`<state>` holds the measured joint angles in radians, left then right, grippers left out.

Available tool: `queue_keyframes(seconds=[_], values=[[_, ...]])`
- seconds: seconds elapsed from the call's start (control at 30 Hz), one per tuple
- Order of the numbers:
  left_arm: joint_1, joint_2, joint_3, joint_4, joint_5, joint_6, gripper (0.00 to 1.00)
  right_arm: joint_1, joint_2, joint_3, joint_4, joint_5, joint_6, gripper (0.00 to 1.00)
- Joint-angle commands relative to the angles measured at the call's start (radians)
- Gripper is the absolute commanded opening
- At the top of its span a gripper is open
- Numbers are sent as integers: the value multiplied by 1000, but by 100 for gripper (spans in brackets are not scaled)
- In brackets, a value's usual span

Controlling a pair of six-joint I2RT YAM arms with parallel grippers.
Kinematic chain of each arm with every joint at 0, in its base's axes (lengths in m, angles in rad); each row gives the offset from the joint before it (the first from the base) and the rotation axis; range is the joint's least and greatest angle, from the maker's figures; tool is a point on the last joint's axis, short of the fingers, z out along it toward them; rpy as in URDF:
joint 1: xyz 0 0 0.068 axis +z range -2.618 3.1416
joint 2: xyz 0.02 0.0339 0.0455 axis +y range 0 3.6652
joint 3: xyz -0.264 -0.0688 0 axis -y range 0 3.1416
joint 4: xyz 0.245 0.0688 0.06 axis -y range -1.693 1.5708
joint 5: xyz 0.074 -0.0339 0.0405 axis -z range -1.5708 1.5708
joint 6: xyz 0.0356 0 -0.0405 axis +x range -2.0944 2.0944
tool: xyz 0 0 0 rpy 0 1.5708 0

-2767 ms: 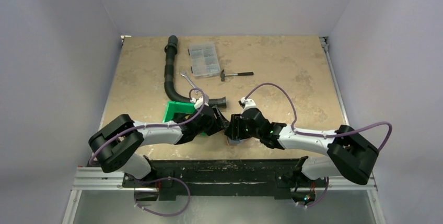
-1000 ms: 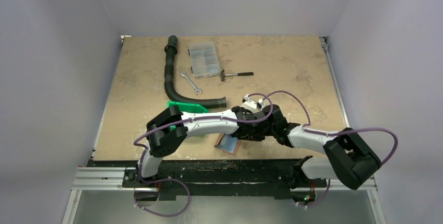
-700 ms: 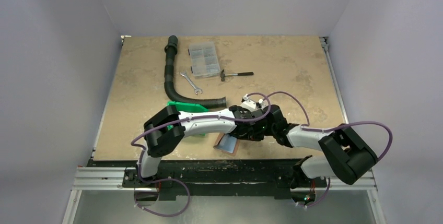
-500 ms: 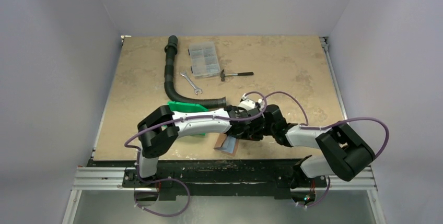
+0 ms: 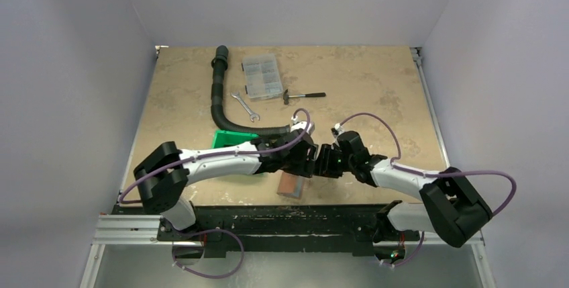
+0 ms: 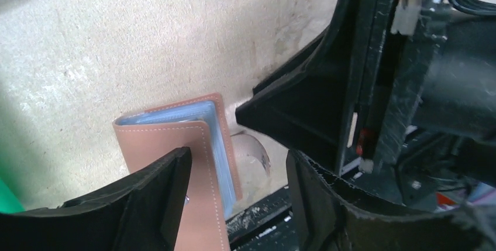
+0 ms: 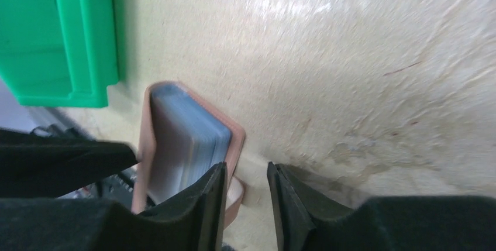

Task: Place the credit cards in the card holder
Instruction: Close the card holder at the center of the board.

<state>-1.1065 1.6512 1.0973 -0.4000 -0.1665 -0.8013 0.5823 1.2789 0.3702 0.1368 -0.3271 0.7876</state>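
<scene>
The reddish-brown card holder (image 5: pixel 290 184) lies by the table's front edge, folded nearly shut. Grey-blue pockets show along its edge in the left wrist view (image 6: pixel 175 157) and the right wrist view (image 7: pixel 187 140). My left gripper (image 5: pixel 303 160) hovers just above it, jaws wide open and empty (image 6: pixel 237 195), with one finger over its brown face. My right gripper (image 5: pixel 324 162) faces the left one at the holder's right side. Its jaws (image 7: pixel 245 198) are narrowly apart beside the holder's clasp tab, holding nothing. No loose credit cards are in view.
The green plastic bin (image 5: pixel 231 141) stands just left of the holder and shows in the right wrist view (image 7: pixel 58 34). Further back lie a black corrugated hose (image 5: pixel 218 97), a wrench (image 5: pixel 243 105), a clear compartment box (image 5: pixel 261 76) and a small hammer (image 5: pixel 303 95).
The holder lay open with its grey-blue inside up; now its brown cover is folded over. My left arm's elbow has swung out to the left. My right gripper has drawn back slightly to the right.
</scene>
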Motion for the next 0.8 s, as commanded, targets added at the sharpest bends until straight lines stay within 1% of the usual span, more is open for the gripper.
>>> queue_keyframes(seconds=[0.0,0.17,0.27,0.3,0.37,0.43,0.5,0.63,0.77], values=[[37,-166,-39,133,78,2,67,1,-62,98,-250,146,-73,46],[83,-301,-78,82,71,50,71,2,-122,168,-409,200,-115,61],[109,-360,-120,23,36,65,71,2,-143,194,-451,168,-142,72],[113,-371,-134,5,26,70,69,2,-145,200,-457,146,-151,74],[119,-373,-163,-8,33,85,59,3,-135,214,-476,100,-162,76],[120,-343,-181,-13,57,97,42,9,-123,222,-483,62,-161,75],[119,-307,-206,12,92,103,30,19,-112,228,-479,41,-150,72],[116,-263,-249,56,97,93,17,46,-86,237,-468,31,-129,61],[104,-218,-273,101,106,83,10,53,-68,214,-417,4,-98,47]])
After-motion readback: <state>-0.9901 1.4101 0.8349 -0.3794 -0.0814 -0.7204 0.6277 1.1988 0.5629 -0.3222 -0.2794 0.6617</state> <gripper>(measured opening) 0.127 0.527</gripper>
